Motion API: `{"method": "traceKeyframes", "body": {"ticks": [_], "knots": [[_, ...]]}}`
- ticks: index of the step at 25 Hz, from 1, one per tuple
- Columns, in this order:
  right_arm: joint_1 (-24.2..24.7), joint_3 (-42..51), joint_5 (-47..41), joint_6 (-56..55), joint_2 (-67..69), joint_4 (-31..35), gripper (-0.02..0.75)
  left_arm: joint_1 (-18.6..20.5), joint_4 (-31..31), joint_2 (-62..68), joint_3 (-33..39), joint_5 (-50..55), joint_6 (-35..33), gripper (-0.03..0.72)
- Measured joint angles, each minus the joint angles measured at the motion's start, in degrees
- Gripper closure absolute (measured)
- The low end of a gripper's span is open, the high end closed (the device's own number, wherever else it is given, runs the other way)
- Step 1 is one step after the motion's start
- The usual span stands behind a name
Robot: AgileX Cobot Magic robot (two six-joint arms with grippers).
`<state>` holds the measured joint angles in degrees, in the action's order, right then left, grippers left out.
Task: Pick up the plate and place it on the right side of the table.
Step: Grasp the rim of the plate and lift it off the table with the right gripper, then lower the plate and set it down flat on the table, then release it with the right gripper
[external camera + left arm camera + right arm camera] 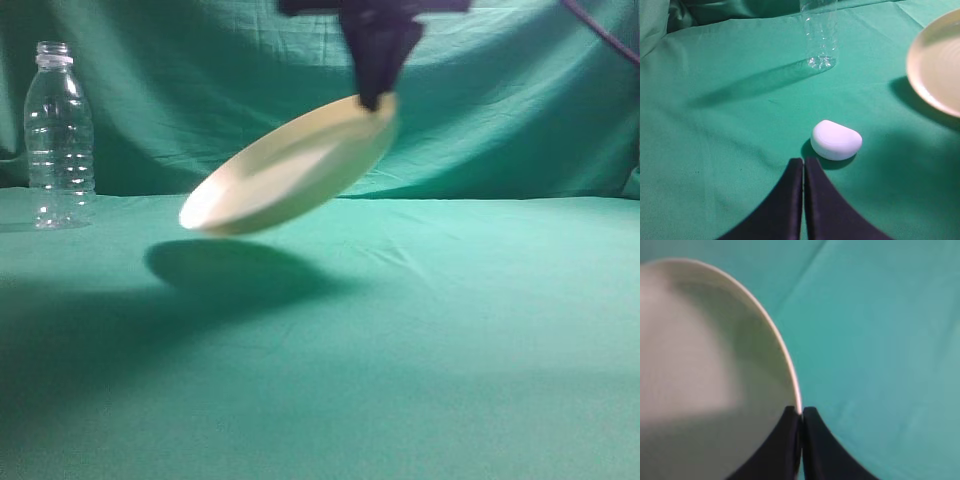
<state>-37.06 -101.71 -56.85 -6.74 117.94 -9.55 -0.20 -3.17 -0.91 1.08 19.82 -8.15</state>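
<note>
The right gripper (377, 98) is pinching the rim of the round cream-yellow plastic plate (290, 168), tilted above the teal-green cloth table (450, 330); the left gripper (803, 162) is sitting closed, empty.

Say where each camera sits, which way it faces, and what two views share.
Exterior: low, near table height, facing the backdrop; shows the right gripper holding the tilted plate in the air, bottle at left.
Left wrist: looks past the shut left gripper at a white lump and the bottle.
Right wrist: looks past the right gripper clamping the plate's rim.
All three show the plate.
</note>
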Motion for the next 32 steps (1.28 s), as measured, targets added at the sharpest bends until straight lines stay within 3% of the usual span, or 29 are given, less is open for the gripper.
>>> {"method": "traceKeyframes", "body": {"ticks": [5, 6, 10, 14, 23, 25, 30, 32], "knots": [[9.05, 4.32, -3.6, -0.26, -7.64, -0.83, 0.738, 0.0, 0.0, 0.0, 0.0, 0.0, 0.0, 0.688], [9.05, 4.32, -3.6, -0.26, -7.64, -0.83, 0.738, 0.0, 0.0, 0.0, 0.0, 0.0, 0.0, 0.688], [21.15, 17.77, 0.61, -0.51, -16.0, -1.6, 0.738, 0.0, 0.0, 0.0, 0.0, 0.0, 0.0, 0.688], [28.56, 27.66, 7.08, -1.53, -18.25, -1.6, 0.738, 0.0, 0.0, 0.0, 0.0, 0.0, 0.0, 0.688], [34.27, 36.1, 18.21, -1.98, -16.29, -1.38, 0.738, 0.0, 0.0, 0.0, 0.0, 0.0, 0.0, 0.688], [34.37, 36.1, 18.51, -1.98, -15.56, -1.22, 0.692, 0.0, 0.0, 0.0, 0.0, 0.0, 0.0, 0.688], [34.37, 36.1, 17.6, -2.32, -15.73, -0.48, 0.416, 0.0, 0.0, 0.0, 0.0, 0.0, 0.0, 0.688], [34.37, 36.2, 15.83, -2.56, -17.57, -0.08, 0.339, 0.0, 0.0, 0.0, 0.0, 0.0, 0.0, 0.688]]}}
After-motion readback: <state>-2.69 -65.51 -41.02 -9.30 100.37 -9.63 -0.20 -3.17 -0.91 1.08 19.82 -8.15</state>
